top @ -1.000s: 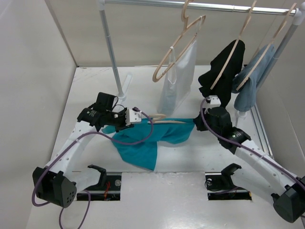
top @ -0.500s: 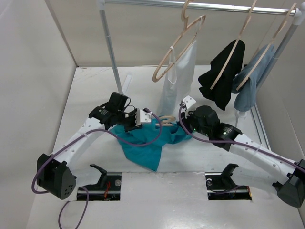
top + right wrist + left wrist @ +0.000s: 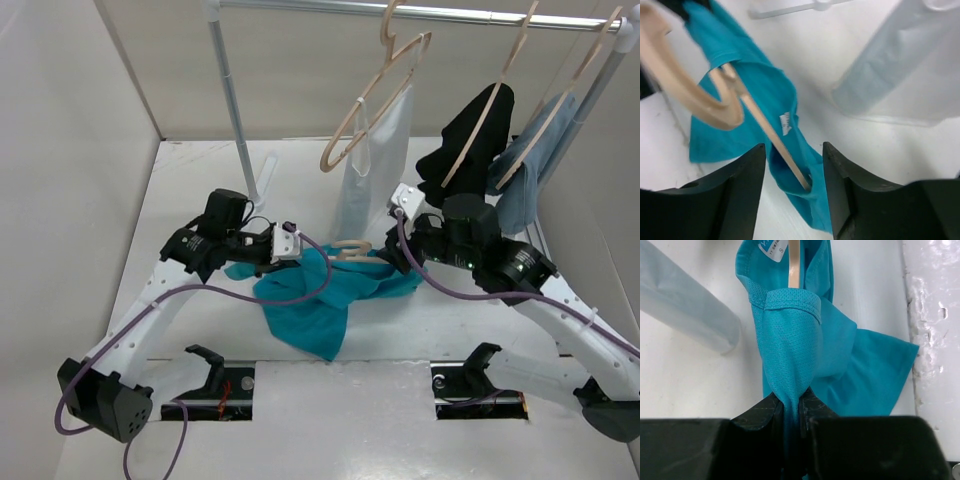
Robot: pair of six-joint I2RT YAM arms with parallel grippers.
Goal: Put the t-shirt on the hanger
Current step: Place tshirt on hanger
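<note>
- white tabletop (image 3: 190,180) between pale walls is lying under a metal clothes rail (image 3: 450,14), which is carrying a white cloth (image 3: 378,165), a black garment (image 3: 470,150) and a grey-blue cloth (image 3: 522,190) on wooden hangers.
- teal short-sleeved t-shirt (image 3: 318,300) of thin cloth is held up bunched above mid-table, between the two arms.
- light-wood hanger (image 3: 350,249) is resting partly inside it, hook poking out at the far edge, thin bar running in beside the size label (image 3: 785,123).
- left gripper (image 3: 790,407) is pinching a fold at the shirt's left side, fingers pressed together on the cloth.
- right gripper (image 3: 792,160) is hovering over the shirt's right side, jaws standing apart around the hanger's bar.
</note>
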